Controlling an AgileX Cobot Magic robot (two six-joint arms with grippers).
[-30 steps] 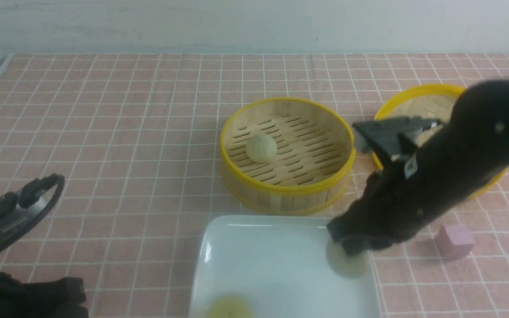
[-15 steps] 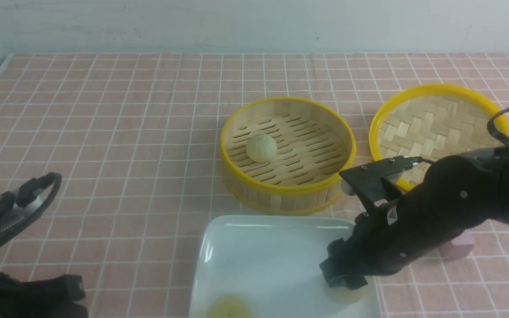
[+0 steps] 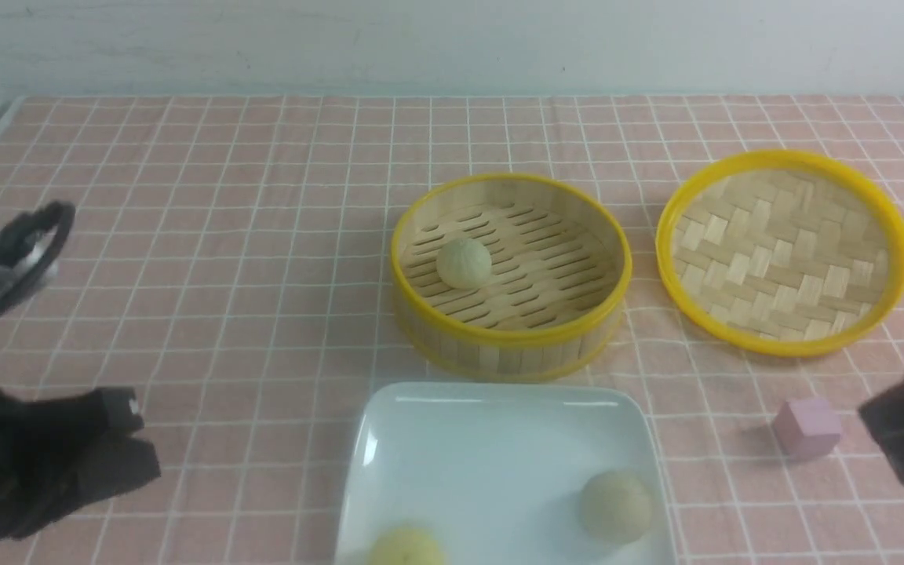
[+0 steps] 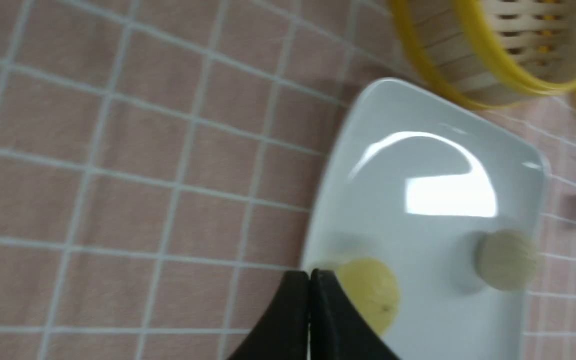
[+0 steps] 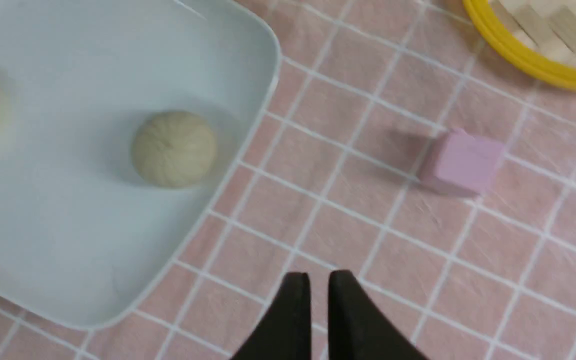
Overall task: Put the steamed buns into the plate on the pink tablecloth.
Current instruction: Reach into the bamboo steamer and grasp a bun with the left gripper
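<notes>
Status at inspection: two of the three steamed buns (image 3: pixel 615 506) lay in the plate (image 3: pixel 491 451), and one was not yet transferred. The right-hand bun sat near the plate's right rim. The near bun (image 3: pixel 406 547) sat near its left rim, partly cut off in the front view. The two were well apart, leaving the plate's middle bare, which in my judgement was room enough for the last.

The basket bun (image 3: pixel 464 263) rested on the slats of the bamboo steamer basket (image 3: pixel 511 341), left of its centre. The plate stood just in front of the basket on the pink tablecloth (image 3: pixel 224 235) covering the tabletop. That placing probably kept each carry short and within reach of either arm. The woven lid (image 3: pixel 781 251) lay to the basket's right, presumably set off it so the contents could be reached from above. A pink cube (image 3: pixel 807 426) stood on the cloth to the right of the plate and is no part of the job.

Right claw (image 5: pixel 318 276) hung over bare cloth beside the plate's right rim, tips drawn to a thin slit and gripping nothing. Left claw (image 4: pixel 310 274) was clenched tight and empty, its tips seen against the plate's rim just beside the near bun — its height above the rim could not be judged.

Next step, as I judge it: fetch the basket bun.
</notes>
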